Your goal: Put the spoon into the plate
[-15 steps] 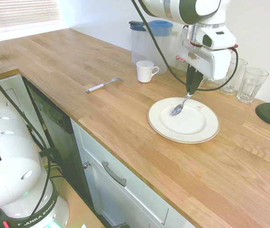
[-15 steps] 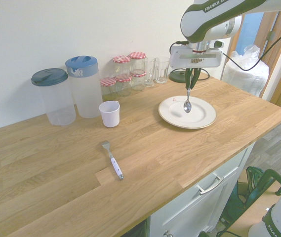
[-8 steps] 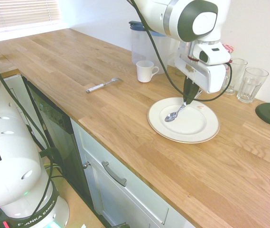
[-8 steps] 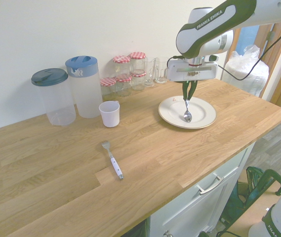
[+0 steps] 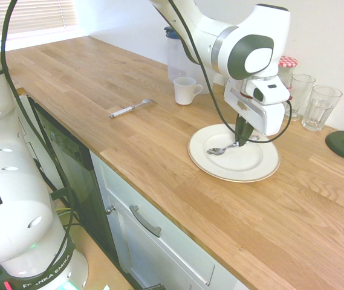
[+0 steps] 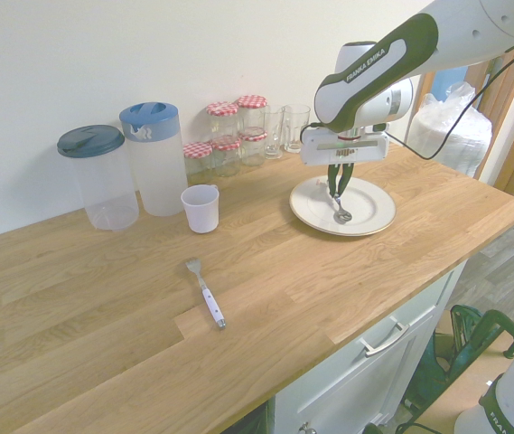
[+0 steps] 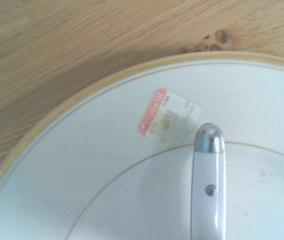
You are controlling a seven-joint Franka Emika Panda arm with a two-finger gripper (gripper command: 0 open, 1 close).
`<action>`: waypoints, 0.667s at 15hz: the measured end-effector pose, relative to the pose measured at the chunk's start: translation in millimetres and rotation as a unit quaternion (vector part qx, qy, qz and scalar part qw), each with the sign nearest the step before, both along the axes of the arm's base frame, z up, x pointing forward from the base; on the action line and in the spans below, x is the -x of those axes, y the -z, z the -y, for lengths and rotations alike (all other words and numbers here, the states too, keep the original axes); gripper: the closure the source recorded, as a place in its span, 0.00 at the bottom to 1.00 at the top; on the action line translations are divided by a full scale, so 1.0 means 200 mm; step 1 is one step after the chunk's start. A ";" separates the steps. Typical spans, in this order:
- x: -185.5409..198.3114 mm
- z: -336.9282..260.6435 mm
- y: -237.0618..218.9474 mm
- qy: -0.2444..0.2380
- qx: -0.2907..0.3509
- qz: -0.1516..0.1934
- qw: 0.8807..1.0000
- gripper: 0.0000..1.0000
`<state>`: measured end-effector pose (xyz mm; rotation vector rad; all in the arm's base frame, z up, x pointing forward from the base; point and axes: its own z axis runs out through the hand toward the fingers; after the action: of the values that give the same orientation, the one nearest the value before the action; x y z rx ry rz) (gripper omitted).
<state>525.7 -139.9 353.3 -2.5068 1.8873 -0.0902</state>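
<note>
Polished metal marks the spoon (image 5: 223,148), which I see lying at a shallow slant on the plate (image 5: 262,172): its bowl rests on the white centre toward the counter's front edge, and its handle rises back and up into the gripper (image 5: 242,138). The fingers are clenched near the handle's neck, so the spoon's long axis runs from the fingertips down and outward across the plate, nearly flat. In the second exterior view the spoon (image 6: 340,212) sits inside the rim of the plate (image 6: 374,224), directly under the gripper (image 6: 337,185). The wrist view shows a pale, metal-capped handle over the plate's sticker (image 7: 170,119). Compared with a second ago, I note the wrist has come lower and the spoon has swung from a steep hang to this near-level lie, bowl now touching. I judge that only letting go remains.
</note>
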 end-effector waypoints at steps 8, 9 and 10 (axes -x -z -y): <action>-0.08 -0.04 -0.11 -0.017 0.011 0.009 1.000 0.00; -0.08 -0.07 -0.19 -0.027 0.017 0.013 0.999 0.00; -0.06 -0.13 -0.31 -0.045 0.024 0.018 0.999 0.00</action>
<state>538.4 -114.5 415.1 -2.5978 1.7780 -0.1815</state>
